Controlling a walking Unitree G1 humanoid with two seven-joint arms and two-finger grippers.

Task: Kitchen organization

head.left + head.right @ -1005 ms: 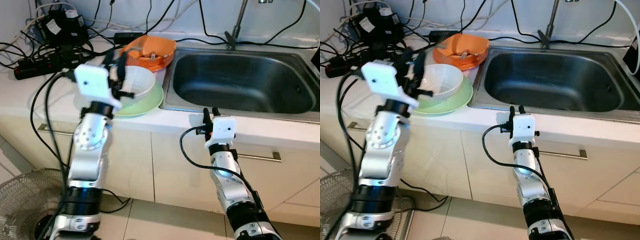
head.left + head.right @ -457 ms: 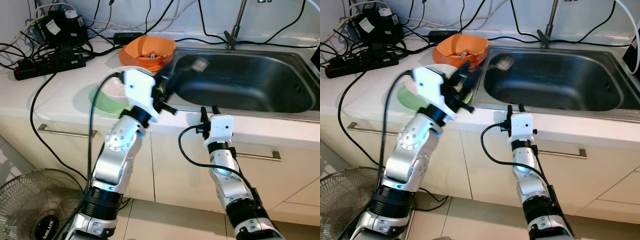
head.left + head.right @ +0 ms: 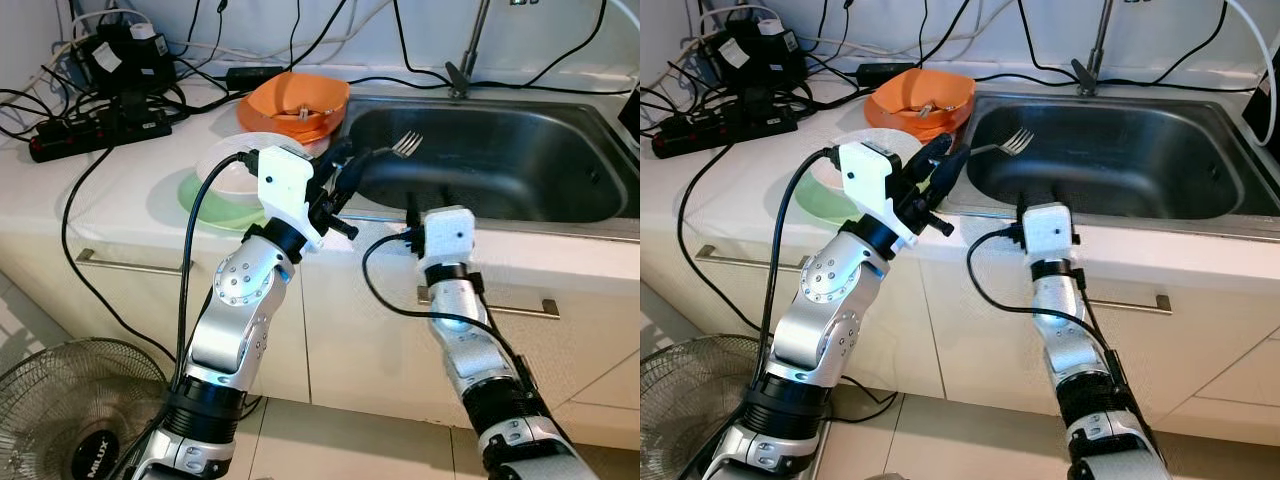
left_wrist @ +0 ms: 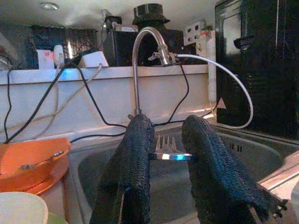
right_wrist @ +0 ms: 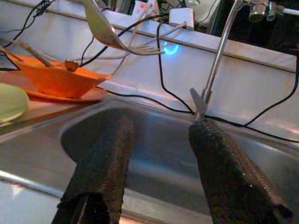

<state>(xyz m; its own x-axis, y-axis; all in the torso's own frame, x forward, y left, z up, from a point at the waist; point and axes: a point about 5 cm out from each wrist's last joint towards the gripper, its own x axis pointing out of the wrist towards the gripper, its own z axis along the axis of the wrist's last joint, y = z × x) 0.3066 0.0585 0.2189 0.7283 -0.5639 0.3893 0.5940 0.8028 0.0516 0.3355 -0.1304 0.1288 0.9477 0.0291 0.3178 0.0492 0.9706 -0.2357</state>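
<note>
Sink basin (image 3: 500,170) is lying open w/ bare steel floor, giving free passage from above. Left gripper (image 3: 350,165) is gripping a fork (image 3: 398,148) over the basin's left edge, taking up that corner. Right gripper (image 3: 413,208) is sitting at the front rim w/ fingers apart, blocking mid-front approach. Faucet (image 3: 472,50) is rising at the back rim. Left counter is crowding up: stacked bowls (image 3: 232,175), orange dish (image 3: 298,102), cables & power strip (image 3: 95,125) behind.
</note>
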